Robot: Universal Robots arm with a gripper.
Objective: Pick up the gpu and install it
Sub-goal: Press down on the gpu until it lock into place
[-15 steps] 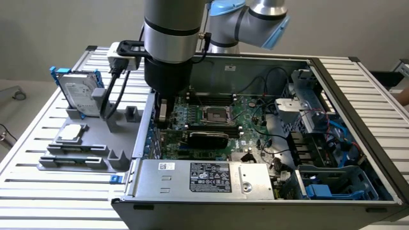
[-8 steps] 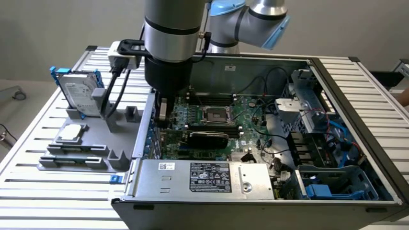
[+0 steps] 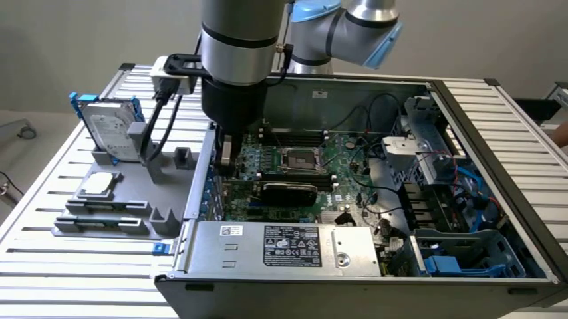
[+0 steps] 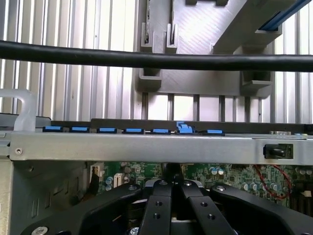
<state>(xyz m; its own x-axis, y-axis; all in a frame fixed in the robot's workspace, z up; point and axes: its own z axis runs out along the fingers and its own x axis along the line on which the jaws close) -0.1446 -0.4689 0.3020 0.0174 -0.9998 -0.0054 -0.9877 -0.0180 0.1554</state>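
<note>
Now claw [image 4: 171, 208] pressed together, nothing pinched, low over motherboard [image 3: 342, 156]; gpu [image 3: 288, 193] seated.

You're looking at a silver-grey arm [image 3: 235, 40] with pale blue joint caps, a black wrist section, and a black gripper [image 4: 172, 205] studded with round screws.

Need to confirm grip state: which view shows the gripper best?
Wrist view: the gripper is seen close up, its fingers pressed together, shut, above the motherboard. The exterior view shows it from the side, low inside the case, largely hidden by the arm's wrist.
</note>
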